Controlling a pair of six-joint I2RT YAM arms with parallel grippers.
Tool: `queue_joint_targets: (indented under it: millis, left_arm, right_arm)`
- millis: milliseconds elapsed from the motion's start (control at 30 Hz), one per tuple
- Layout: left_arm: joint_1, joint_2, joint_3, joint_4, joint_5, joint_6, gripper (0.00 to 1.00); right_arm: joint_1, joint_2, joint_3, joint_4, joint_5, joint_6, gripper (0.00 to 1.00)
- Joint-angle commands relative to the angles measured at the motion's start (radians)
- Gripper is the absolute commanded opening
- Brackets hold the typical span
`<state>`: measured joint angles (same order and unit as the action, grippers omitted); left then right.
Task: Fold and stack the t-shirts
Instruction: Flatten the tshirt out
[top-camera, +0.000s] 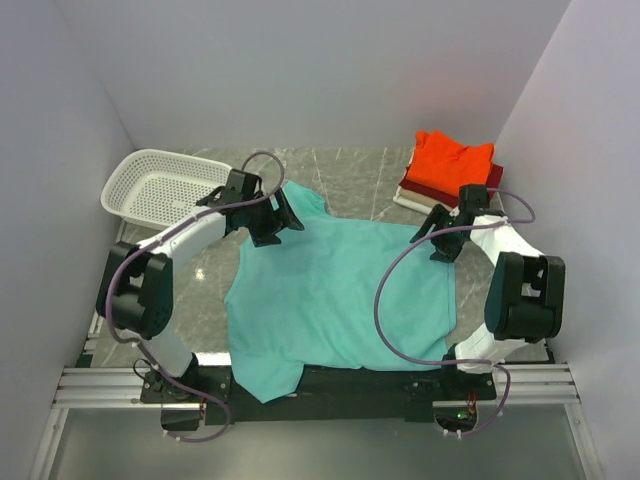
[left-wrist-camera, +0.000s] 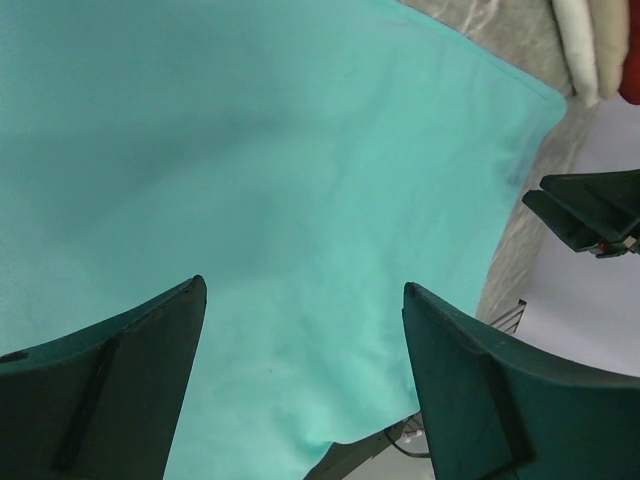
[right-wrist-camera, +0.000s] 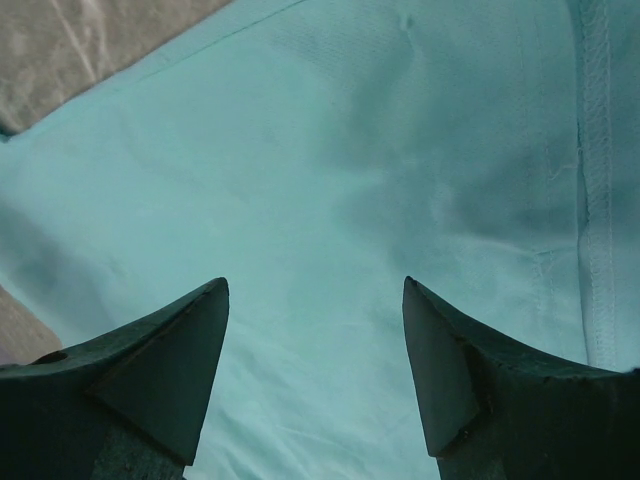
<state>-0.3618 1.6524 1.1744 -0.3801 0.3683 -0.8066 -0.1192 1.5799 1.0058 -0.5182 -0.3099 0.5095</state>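
Note:
The teal t-shirt (top-camera: 340, 295) lies spread flat on the table, its near hem hanging over the front rail. It fills the left wrist view (left-wrist-camera: 280, 170) and the right wrist view (right-wrist-camera: 330, 170). My left gripper (top-camera: 281, 224) is open and empty just above the shirt's far left shoulder. My right gripper (top-camera: 432, 238) is open and empty above the shirt's far right edge. A stack of folded shirts stands at the far right: orange-red (top-camera: 452, 164) on top, dark red (top-camera: 492, 180) and cream (top-camera: 412, 200) under it.
A white plastic mesh basket (top-camera: 160, 186) stands at the far left. White walls close in the table on three sides. The metal rail (top-camera: 110, 385) with the arm bases runs along the near edge.

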Motion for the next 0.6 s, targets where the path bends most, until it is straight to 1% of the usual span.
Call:
queue_joint_targets:
  millis: [0, 200, 467, 567]
  left_arm:
    - [-0.002, 0.039, 0.013, 0.061, 0.018, 0.004, 0.85]
    - [-0.002, 0.179, 0.087, 0.006, 0.001, 0.061, 0.86]
    - [0.007, 0.282, 0.159, -0.025, -0.022, 0.096, 0.87]
    - [0.027, 0.316, 0.188, -0.028, -0.016, 0.106, 0.88]
  right_arm:
    - [0.006, 0.026, 0.001, 0.018, 0.006, 0.009, 0.77]
    - [0.006, 0.087, 0.011, 0.033, 0.031, 0.020, 0.76]
    - [0.006, 0.158, 0.059, 0.021, 0.066, 0.027, 0.76]
    - [0.006, 0.187, 0.080, 0.023, 0.075, 0.038, 0.76]
